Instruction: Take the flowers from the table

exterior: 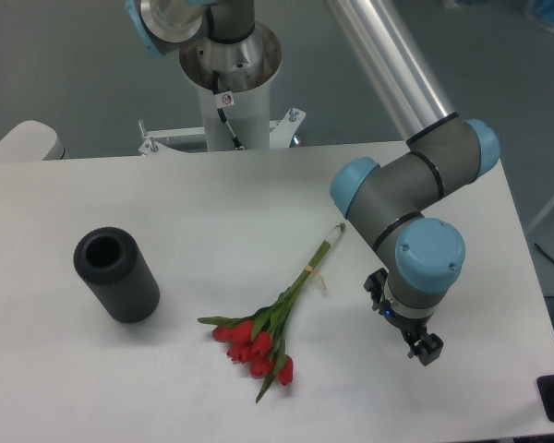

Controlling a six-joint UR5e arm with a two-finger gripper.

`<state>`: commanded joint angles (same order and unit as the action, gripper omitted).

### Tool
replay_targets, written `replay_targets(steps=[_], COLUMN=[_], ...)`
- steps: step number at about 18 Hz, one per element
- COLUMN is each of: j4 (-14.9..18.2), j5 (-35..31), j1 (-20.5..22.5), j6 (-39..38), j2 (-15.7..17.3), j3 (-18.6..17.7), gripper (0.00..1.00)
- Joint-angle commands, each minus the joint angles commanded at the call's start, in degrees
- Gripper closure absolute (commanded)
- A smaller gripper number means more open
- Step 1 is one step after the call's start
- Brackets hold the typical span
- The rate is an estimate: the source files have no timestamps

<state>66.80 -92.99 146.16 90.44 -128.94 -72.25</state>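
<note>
On the white table (258, 185) lie flowers (268, 337); gripper (423, 349) jaws' state seemingly unreadable.

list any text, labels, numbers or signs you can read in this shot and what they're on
No text can be read anywhere in this view.
Round red-and-white sticker on the white robot base column: a sign of some kind, too small and blurred to read.
Black cylinder, flowers, gripper and table: no visible markings.

arm (388, 83) cut off at top edge, gripper (425, 349) finger gap too small to tell, table (92, 397) front edge cropped
</note>
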Motion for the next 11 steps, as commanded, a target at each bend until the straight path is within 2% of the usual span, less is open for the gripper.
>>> replay_targets(steps=[6,11], j4=[-0.4,0.4], j5=[0.2,0.1], j1=[0.0,-0.3], j6=[-0.5,-1.0], j2=[1.1,4.0], j3=[-1.8,-5.9], gripper=[0.0,0.0])
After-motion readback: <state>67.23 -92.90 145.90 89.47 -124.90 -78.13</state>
